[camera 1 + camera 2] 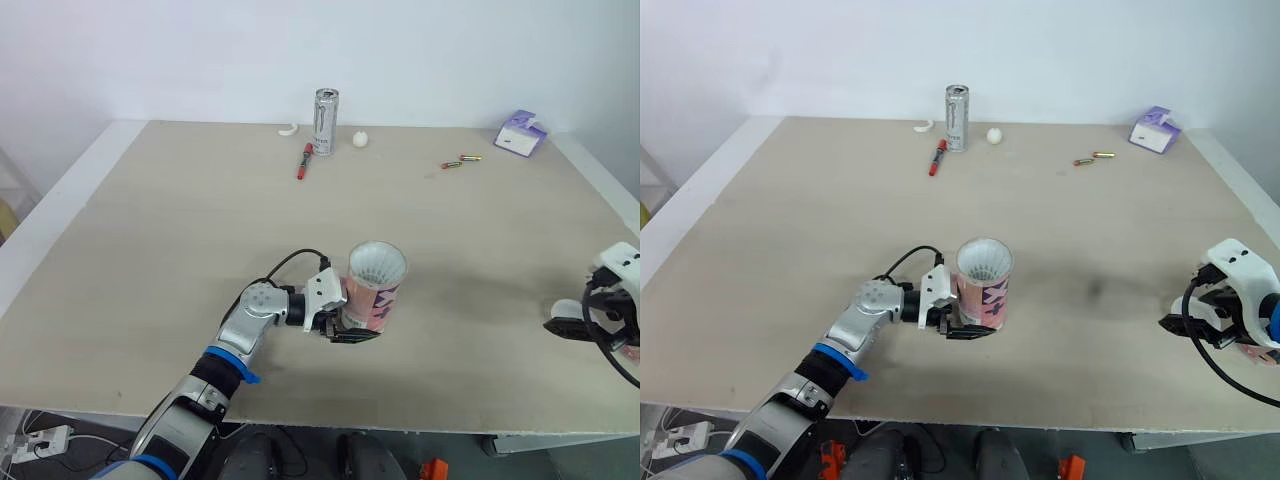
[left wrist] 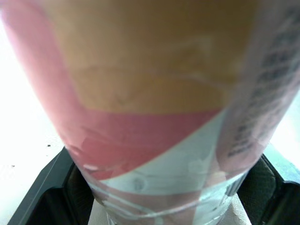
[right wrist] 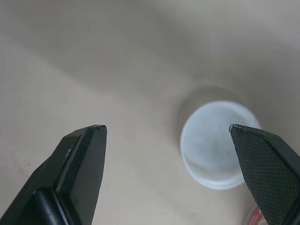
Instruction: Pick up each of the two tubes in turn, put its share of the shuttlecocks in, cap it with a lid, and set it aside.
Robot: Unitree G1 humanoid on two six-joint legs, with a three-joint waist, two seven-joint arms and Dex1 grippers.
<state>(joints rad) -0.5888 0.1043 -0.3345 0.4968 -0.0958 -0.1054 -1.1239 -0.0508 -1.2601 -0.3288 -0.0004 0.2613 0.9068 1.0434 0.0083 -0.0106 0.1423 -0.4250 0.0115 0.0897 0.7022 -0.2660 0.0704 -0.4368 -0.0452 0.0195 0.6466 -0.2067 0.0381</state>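
The left hand (image 1: 352, 336) is clenched around the base of the upright tube (image 1: 375, 288) on the surface (image 1: 200, 230). Well to the tube's right, the right hand (image 3: 166, 129) hangs wide open above a white lid (image 3: 214, 144).

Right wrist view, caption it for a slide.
Open right end effector hovers over a white lid on the beige table.

A: Where are we logging the tube (image 1: 375, 290) as standing?
B: Mid-table (image 1: 150, 250), upright, held in the left gripper (image 1: 352, 333). We are noting the lid (image 3: 213, 145) lying far right and the can (image 1: 326, 122) standing behind.
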